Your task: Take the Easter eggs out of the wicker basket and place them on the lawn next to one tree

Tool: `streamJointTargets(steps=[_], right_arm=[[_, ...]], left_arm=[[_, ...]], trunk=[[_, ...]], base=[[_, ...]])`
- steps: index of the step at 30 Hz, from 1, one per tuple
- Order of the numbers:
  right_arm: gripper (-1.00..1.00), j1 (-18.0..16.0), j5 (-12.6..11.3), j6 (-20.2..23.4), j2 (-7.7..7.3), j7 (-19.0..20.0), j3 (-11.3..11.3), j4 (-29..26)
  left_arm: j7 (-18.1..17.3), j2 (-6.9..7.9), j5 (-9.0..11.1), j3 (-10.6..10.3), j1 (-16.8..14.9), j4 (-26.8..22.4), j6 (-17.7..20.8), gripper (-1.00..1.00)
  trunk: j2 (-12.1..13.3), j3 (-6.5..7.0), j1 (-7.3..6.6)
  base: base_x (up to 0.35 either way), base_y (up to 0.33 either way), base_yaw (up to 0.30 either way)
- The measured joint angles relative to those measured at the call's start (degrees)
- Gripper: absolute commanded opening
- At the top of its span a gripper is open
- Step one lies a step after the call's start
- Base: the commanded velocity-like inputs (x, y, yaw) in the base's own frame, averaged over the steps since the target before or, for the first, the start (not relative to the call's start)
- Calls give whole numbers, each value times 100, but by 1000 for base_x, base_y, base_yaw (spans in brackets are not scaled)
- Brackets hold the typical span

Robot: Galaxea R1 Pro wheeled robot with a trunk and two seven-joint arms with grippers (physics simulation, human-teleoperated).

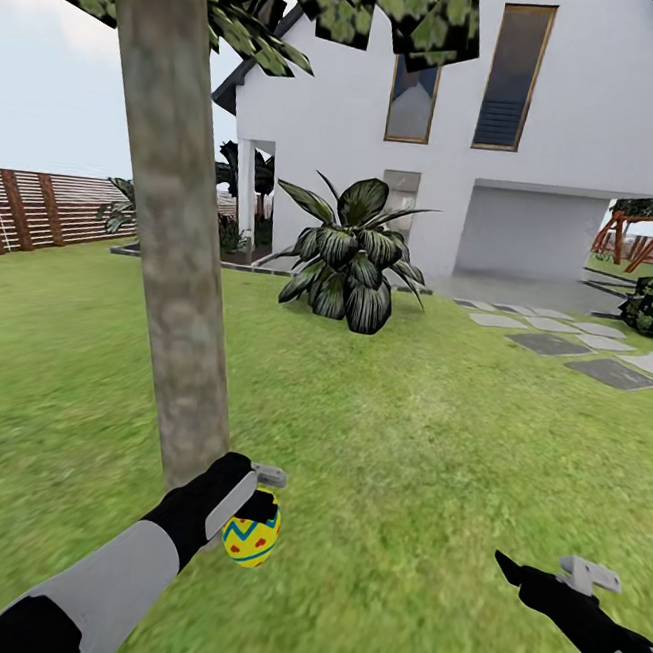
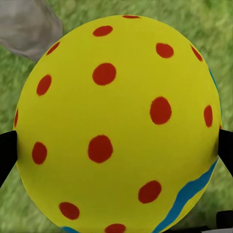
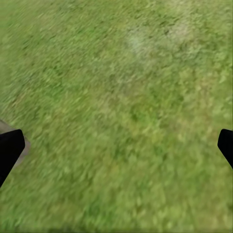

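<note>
Head view, eggs: one Easter egg (image 1: pixel 251 535), yellow with a blue zigzag band and red marks, held just above the lawn (image 1: pixel 403 455).
Head view, egg's place: right at the foot of the tree (image 1: pixel 172 220), just beside its grey-brown trunk.
Head view, left gripper (image 1: pixel 259 509): clamped on the egg, fingers on either side of it.
Head view, right gripper (image 1: pixel 508 567): low over the grass, well apart from the egg, holding nothing; whether its fingers are spread cannot be told here.
Head view, surroundings: one white house (image 1: pixel 546 149) with two tall windows, one large leafy shrub (image 1: pixel 352 254) before it, a slatted wooden fence (image 1: pixel 37 211) at the left, several grey stepping stones (image 1: pixel 566 344) at the right.
Head view, writing: none readable.
Left wrist view, egg (image 2: pixel 119 126): one, close up, with about fifteen red dots and part of a blue band; dark fingers (image 2: pixel 7 150) press its two sides.
Left wrist view, tree: a corner of grey trunk (image 2: pixel 26 24) just beyond the egg.
Right wrist view, right gripper (image 3: pixel 116 153): fingers (image 3: pixel 8 150) spread wide, only grass (image 3: pixel 121 97) between them.
</note>
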Motion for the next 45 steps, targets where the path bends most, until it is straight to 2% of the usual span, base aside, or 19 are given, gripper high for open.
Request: streamJointTargets(steps=[45], right_arm=[[100,0,-47,-40,-12,15,-70,41]], left_arm=[[12,-20,15,3,0,15,-49,-100]], trunk=[[-1806,-809,989]], base=[[0,0,0]])
